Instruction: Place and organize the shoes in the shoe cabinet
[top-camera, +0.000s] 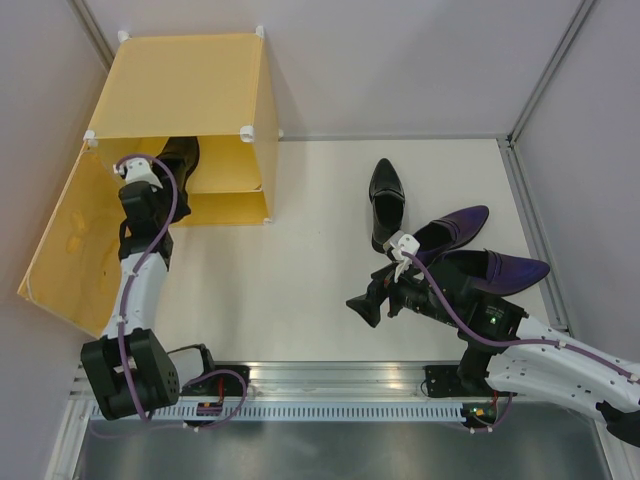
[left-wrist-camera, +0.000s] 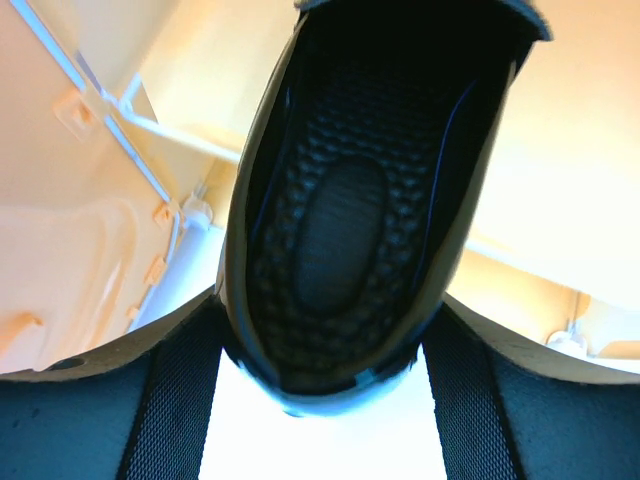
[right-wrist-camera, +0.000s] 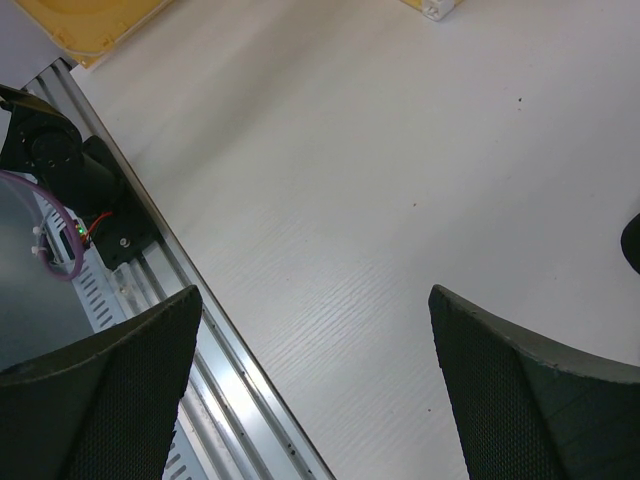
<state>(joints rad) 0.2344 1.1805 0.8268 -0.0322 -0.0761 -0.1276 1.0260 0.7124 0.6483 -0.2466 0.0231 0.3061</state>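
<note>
The yellow shoe cabinet (top-camera: 180, 75) stands at the back left, its door (top-camera: 70, 240) swung open to the left. One black shoe (top-camera: 182, 158) lies in the cabinet's opening, toe pointing inward. My left gripper (top-camera: 168, 166) holds it by the heel. In the left wrist view the heel of that shoe (left-wrist-camera: 340, 200) sits between my fingers (left-wrist-camera: 175, 400), and both pads press its sides. The other black shoe (top-camera: 386, 200) and two purple shoes (top-camera: 455, 228) (top-camera: 505, 268) lie on the table at the right. My right gripper (top-camera: 365, 300) (right-wrist-camera: 312, 295) hovers open over bare table, holding nothing.
The aluminium rail (top-camera: 330, 385) with both arm bases runs along the near edge and also shows in the right wrist view (right-wrist-camera: 200, 350). Grey walls enclose the table at the back and sides. The open door stands close to the left arm.
</note>
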